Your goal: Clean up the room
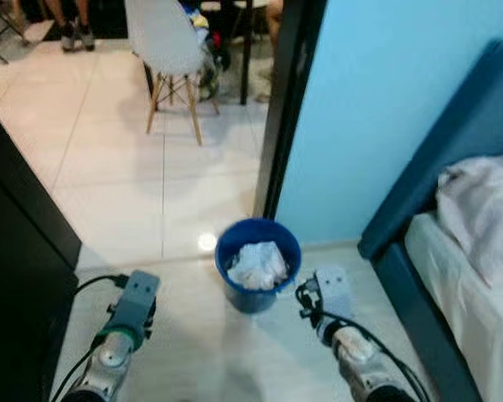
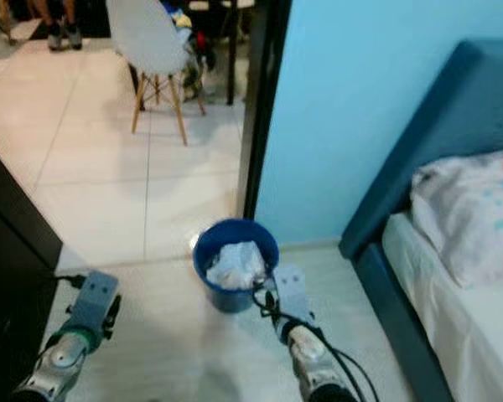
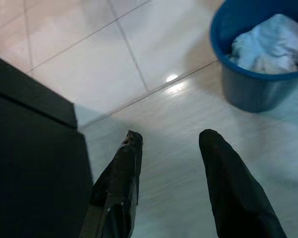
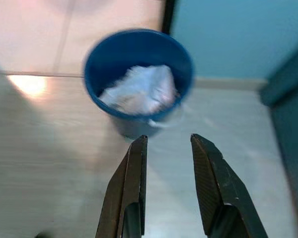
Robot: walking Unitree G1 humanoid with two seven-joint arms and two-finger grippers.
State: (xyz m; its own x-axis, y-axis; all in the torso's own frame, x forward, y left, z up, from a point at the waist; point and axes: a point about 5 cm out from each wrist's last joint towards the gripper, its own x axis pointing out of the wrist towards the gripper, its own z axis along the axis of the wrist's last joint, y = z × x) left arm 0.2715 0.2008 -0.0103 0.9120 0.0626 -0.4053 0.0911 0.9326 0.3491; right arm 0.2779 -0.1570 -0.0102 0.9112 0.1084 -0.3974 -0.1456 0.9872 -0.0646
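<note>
A blue bin [image 1: 257, 264] stands on the floor low in the centre of the left eye view, just in front of the foot of a light blue wall [image 1: 386, 109] and beside the black door frame [image 1: 285, 109]; that spot near the doorway looks chosen so rubbish from the bedroom can be dropped in without crossing the room. Crumpled white paper or cloth [image 1: 258, 265] already fills it almost to the rim, so at least part of the tidying appears done. The right gripper [image 4: 168, 144] hangs just short of the bin, its fingers parted a moderate way and holding nothing, pointed at the bin's near side. The left gripper [image 3: 169, 141] sits lower left, well apart from the bin, its fingers spread wider and likewise empty, aimed at bare floor next to a black cabinet [image 1: 21, 268] that runs down the left edge. Both arms held low and forward suggest the robot is standing over the bin, ready for the next thing to pick up. The floor [image 1: 193, 352] here is pale, wood-grained and glossy; past the threshold it changes to large cream tiles [image 1: 109, 142]. At right, a dark blue bed frame [image 1: 436, 167] carries a white mattress and a rumpled pale pillow [image 1: 482, 209]. In the upper part of the frame a white chair [image 1: 163, 42] on wooden legs stands on the tiles, with a person's feet [image 1: 75, 33] at the top left.
</note>
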